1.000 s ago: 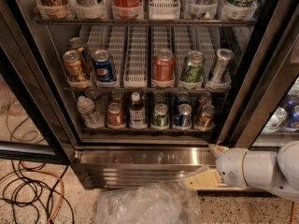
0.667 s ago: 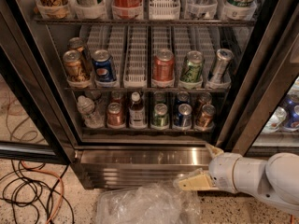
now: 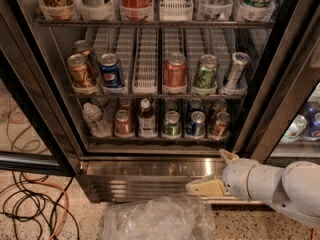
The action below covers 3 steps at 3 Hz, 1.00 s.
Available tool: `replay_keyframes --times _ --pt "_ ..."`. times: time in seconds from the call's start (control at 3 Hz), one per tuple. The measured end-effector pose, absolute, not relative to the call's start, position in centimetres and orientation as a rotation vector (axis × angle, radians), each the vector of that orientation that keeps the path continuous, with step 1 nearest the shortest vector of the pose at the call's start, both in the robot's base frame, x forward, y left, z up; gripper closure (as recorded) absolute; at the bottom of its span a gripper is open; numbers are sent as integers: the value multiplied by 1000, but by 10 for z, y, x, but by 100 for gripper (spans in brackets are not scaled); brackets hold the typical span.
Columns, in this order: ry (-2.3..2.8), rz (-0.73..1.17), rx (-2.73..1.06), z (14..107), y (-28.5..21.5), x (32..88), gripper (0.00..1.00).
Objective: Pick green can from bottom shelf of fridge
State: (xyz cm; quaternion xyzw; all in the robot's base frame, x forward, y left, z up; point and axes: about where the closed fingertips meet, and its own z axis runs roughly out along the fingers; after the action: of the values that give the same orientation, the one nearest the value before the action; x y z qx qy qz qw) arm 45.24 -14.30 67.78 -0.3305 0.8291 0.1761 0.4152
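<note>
The green can (image 3: 171, 124) stands upright at the front of the bottom shelf (image 3: 150, 140), between a small bottle (image 3: 146, 118) on its left and a blue can (image 3: 196, 123) on its right. The fridge (image 3: 150, 168) stands with its door open, its ribbed steel base below the shelf. My gripper (image 3: 215, 172) is at the lower right, in front of the steel base, below and to the right of the green can and well apart from it. Its cream fingers (image 3: 204, 187) are spread apart with nothing between them.
The bottom shelf also holds a clear bottle (image 3: 93, 120) and several brown cans. A brighter green can (image 3: 205, 74) sits on the rack above. A crumpled plastic bag (image 3: 155, 218) lies on the floor below the base. Cables (image 3: 30, 204) lie at the left. A dark door post (image 3: 280, 94) rises at the right.
My gripper and arm have shifted a little left toward the fridge base. The cans have not moved.
</note>
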Motion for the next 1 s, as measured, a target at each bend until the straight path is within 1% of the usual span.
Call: replay_keyframes --times 0.33,0.67,1.0 --pt "2083 442 -830 678 -143 452 23" --pt "2061 395 -838 670 -143 458 14" --pt "1987 298 -795 666 -149 479 17"
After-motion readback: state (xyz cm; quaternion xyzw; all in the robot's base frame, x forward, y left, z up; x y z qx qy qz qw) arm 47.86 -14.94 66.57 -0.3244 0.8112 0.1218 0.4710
